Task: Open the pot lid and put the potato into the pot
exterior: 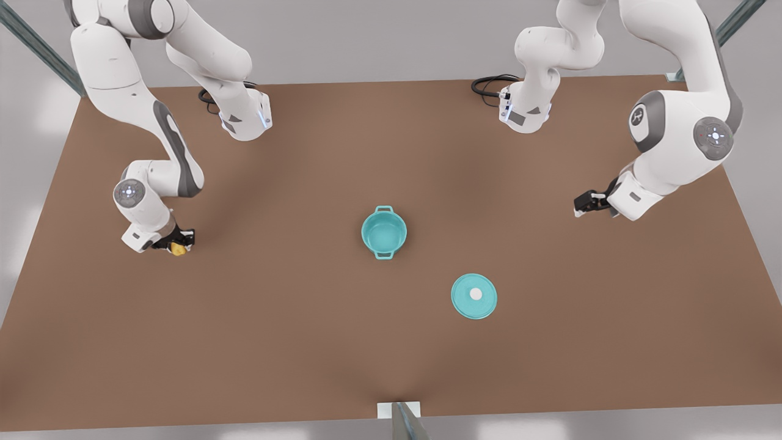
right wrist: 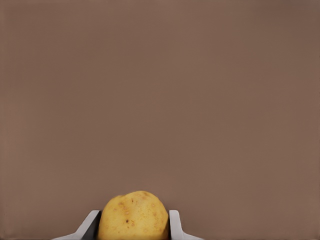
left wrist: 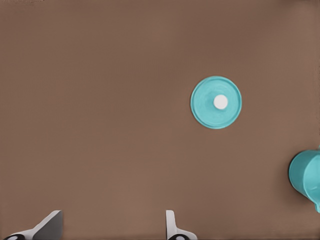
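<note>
The teal pot stands uncovered at the table's middle, its inside showing; its rim edge also shows in the left wrist view. The pot lid lies flat on the table, nearer the front and to the front view's right of the pot, white knob up. At the front view's left, my right gripper is shut on the yellow potato, a finger on either side. My left gripper waits open at the front view's right, nothing between its fingers.
The brown table carries both arm bases at its far edge, with black cables beside them. A small metal bracket sits at the front edge.
</note>
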